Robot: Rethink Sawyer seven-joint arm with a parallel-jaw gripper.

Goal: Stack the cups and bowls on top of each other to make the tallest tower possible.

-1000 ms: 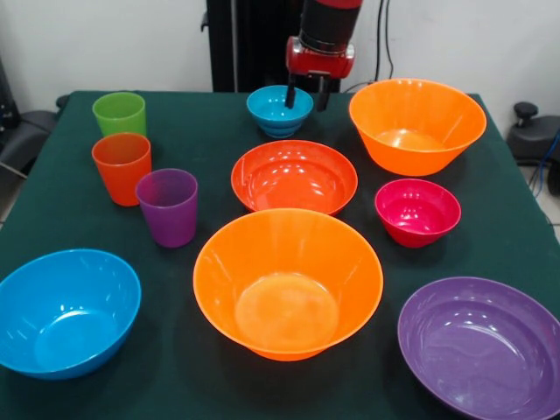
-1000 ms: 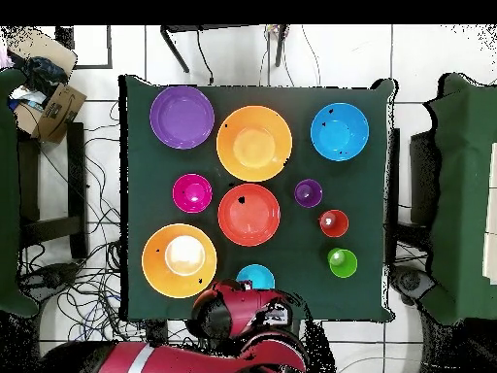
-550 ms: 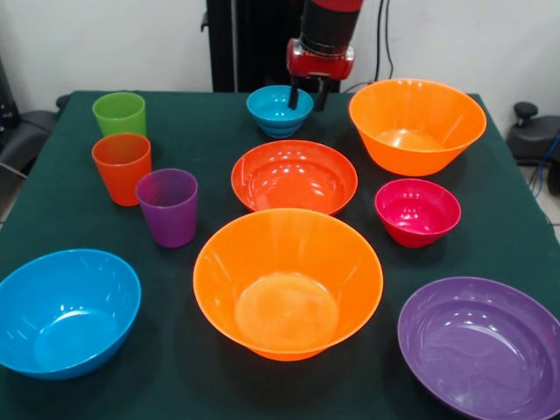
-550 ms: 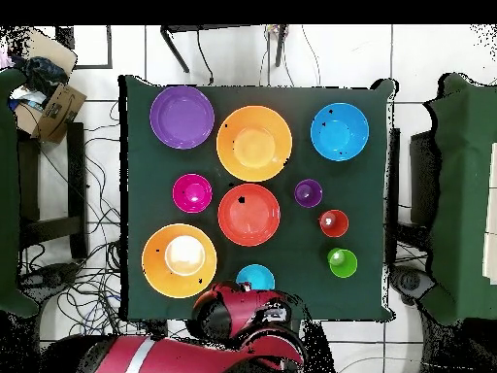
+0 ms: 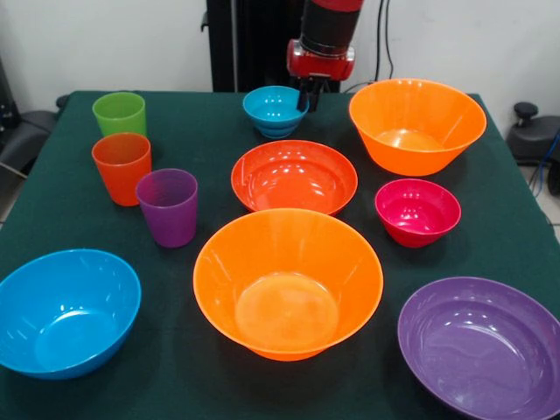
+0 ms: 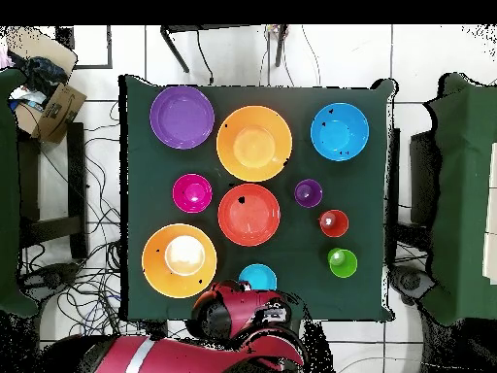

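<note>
Glossy smooth plastic bowls [image 5: 288, 280] and cups [image 5: 168, 206] on matt green cloth [image 5: 210, 157]

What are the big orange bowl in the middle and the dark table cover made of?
The big orange bowl looks like glossy moulded plastic: it shows bright reflections and glows slightly translucent. The table cover seems a matte green cloth, perhaps felt, with no shine.

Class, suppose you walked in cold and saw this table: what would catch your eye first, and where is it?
First, the big orange bowl at the front centre of the green table, ringed by a blue bowl, a purple bowl and a red-orange bowl. Next, the red gripper at the rim of the small teal bowl at the far edge. Three cups, green, orange and purple, line the left side.
</note>
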